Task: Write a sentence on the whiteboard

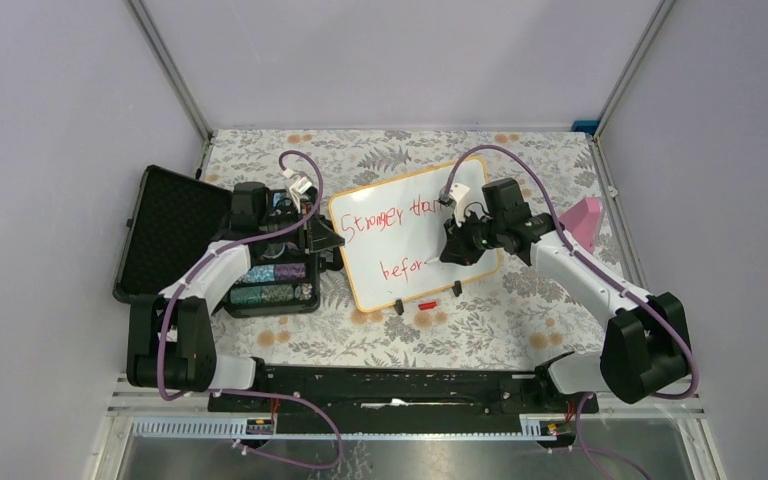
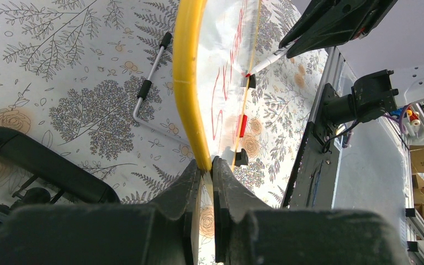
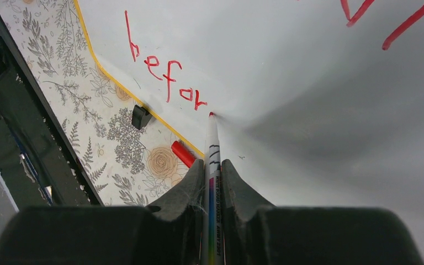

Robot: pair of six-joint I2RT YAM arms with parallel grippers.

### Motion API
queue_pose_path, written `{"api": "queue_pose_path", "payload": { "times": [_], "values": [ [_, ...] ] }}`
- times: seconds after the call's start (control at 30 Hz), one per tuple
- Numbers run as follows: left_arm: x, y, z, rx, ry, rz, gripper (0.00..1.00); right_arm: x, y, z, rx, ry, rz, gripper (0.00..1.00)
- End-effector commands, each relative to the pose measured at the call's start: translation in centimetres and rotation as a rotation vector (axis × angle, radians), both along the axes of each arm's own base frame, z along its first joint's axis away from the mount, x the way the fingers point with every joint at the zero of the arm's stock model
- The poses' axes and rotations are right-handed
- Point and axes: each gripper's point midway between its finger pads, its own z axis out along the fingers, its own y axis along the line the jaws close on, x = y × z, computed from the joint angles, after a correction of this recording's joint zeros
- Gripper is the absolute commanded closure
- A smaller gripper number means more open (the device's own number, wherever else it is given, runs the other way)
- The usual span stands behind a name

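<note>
Whiteboard (image 1: 410, 245) is seen resting on the table (image 1: 520, 310) between the two grippers, marked with red writing. An open black case (image 1: 175, 230) is placed to the left of the left gripper (image 2: 207, 165), which is clamped on the whiteboard's frame edge. The right gripper (image 3: 212, 164) is closed on a marker (image 3: 213, 138), whose tip is pressed to the board just after "befor". A red cap (image 3: 182, 153) is seen on the table just left of that gripper.

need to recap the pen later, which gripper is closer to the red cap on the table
Right. The right gripper grips the pen, tip at the board, just beyond the red cap; the left gripper clamps the board's left edge, farther off.
</note>
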Motion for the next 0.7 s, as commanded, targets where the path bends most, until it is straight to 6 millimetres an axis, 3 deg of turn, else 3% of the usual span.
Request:
{"api": "queue_pose_path", "payload": {
  "times": [0.0,0.67],
  "values": [
    [0.7,0.0,0.4,0.026,-0.07,-0.007,1.0,1.2,0.3,0.9,0.015,-0.048,0.002,1.0],
    [0.7,0.0,0.2,0.027,-0.068,-0.007,1.0,2.9,-1.4,0.9,-0.05,-0.094,-0.084,1.0]
  ]
}}
